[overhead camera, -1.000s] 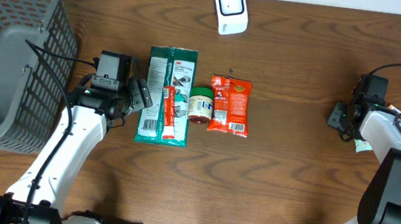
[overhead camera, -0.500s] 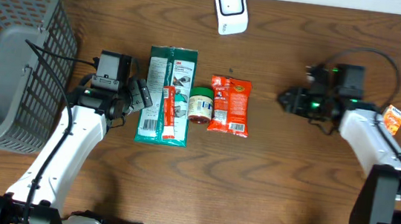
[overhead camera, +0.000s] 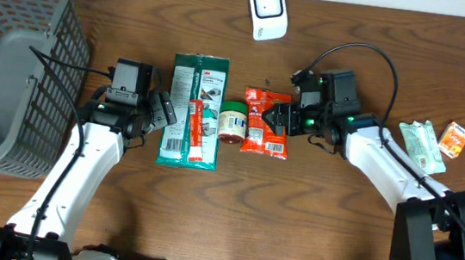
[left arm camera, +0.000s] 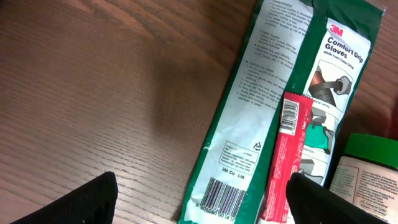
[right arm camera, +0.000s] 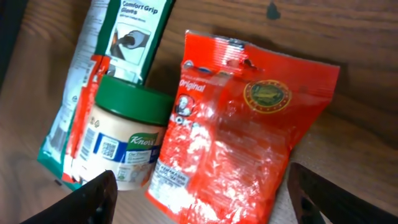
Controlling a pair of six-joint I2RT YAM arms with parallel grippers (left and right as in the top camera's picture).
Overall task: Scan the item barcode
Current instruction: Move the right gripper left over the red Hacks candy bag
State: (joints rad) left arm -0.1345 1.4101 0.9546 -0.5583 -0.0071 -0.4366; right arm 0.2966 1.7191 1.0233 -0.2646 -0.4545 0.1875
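The white barcode scanner [overhead camera: 267, 11] stands at the table's far edge. In the middle lie a green glove pack [overhead camera: 194, 109], a red stick packet [overhead camera: 196, 130] on top of it, a green-lidded jar [overhead camera: 232, 121] and a red snack bag [overhead camera: 266, 123]. My right gripper [overhead camera: 279, 118] hovers open over the red snack bag [right arm camera: 249, 130], its fingers on either side of the bag's near end and nothing held. My left gripper [overhead camera: 161, 108] is open at the left edge of the glove pack [left arm camera: 249, 124], whose barcode faces up, beside the stick packet [left arm camera: 289, 162].
A grey mesh basket [overhead camera: 11, 55] fills the left end of the table. A pale green packet [overhead camera: 421, 144] and a small orange packet [overhead camera: 454, 139] lie at the right. The jar [right arm camera: 127, 143] touches the snack bag's left side.
My right arm has swung from the table's right edge leftward to the red snack bag while its jaws opened wide. The pale green and orange packets now lie uncovered. The left arm has stayed still.
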